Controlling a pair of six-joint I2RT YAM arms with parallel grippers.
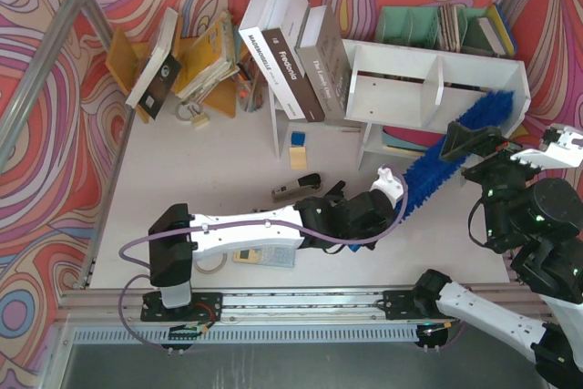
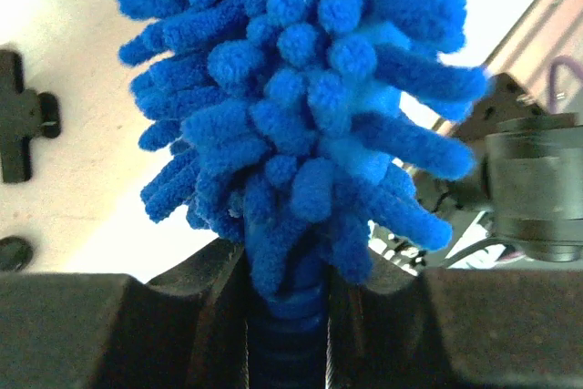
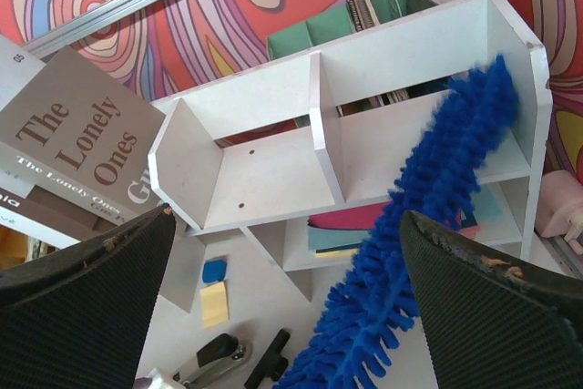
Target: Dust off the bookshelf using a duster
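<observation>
Duster (image 1: 426, 178) tip's in bookshelf (image 1: 401, 54) R cubby, 1 o'clock; L gripper (image 2: 287, 302) pinches handle, R gripper (image 3: 287, 218) spread, empty. Mid-sweep, I'd say; next needs sideways drag, light pressure.

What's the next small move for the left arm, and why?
Probably a short sweep of the duster leftward along the bookshelf's right cubby, toward the divider. The left pincer is shut on the handle, and the head already reaches into that cubby, with its tip near the end wall. The right pincer is open and holds nothing.
</observation>
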